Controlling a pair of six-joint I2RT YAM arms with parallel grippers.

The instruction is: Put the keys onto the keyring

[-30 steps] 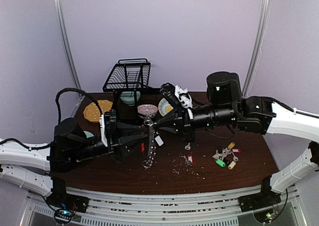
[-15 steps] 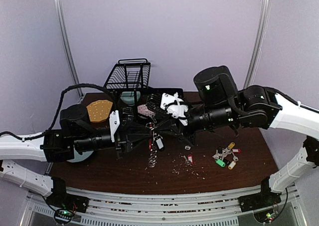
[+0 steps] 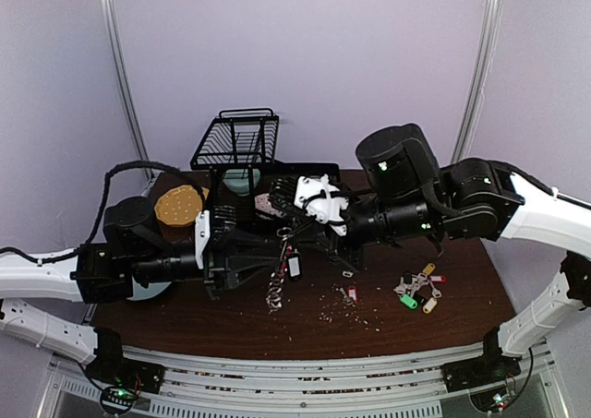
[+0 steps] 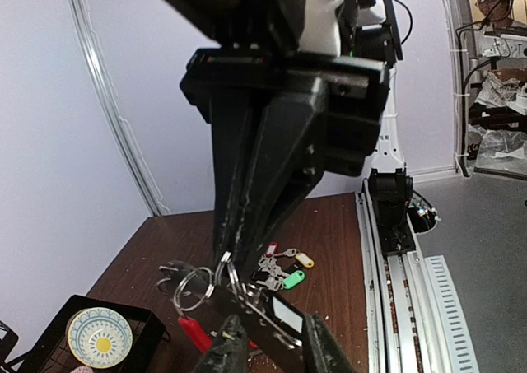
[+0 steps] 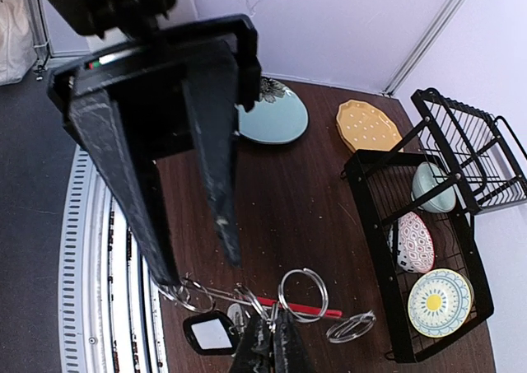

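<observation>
The keyring [image 3: 276, 287] hangs above the table between my two grippers, its red arc [image 5: 298, 309] edge-on and fringed with split rings [image 4: 193, 289]. A key with a black tag [image 5: 210, 333] hangs on it and also shows in the left wrist view [image 4: 285, 316]. My right gripper [image 5: 270, 328] is shut on a split ring of the keyring. My left gripper [image 4: 274, 322] has its fingers apart, and one fingertip [image 5: 169, 279] is right at a split ring on the hoop's end. The coloured-tag keys [image 3: 417, 291] lie in a cluster at the table's right and also show in the left wrist view [image 4: 284, 268].
A red-tagged key [image 3: 349, 294] and another small key [image 3: 347, 272] lie loose among crumbs mid-table. A black wire rack [image 3: 236, 141] with plates stands at the back. An orange plate [image 3: 180, 203] and a light blue plate [image 5: 272, 118] lie at the left.
The keyring stayed at about the same height off the table and both grippers came closer together. In the last half second the left arm drew slightly left and lower.
</observation>
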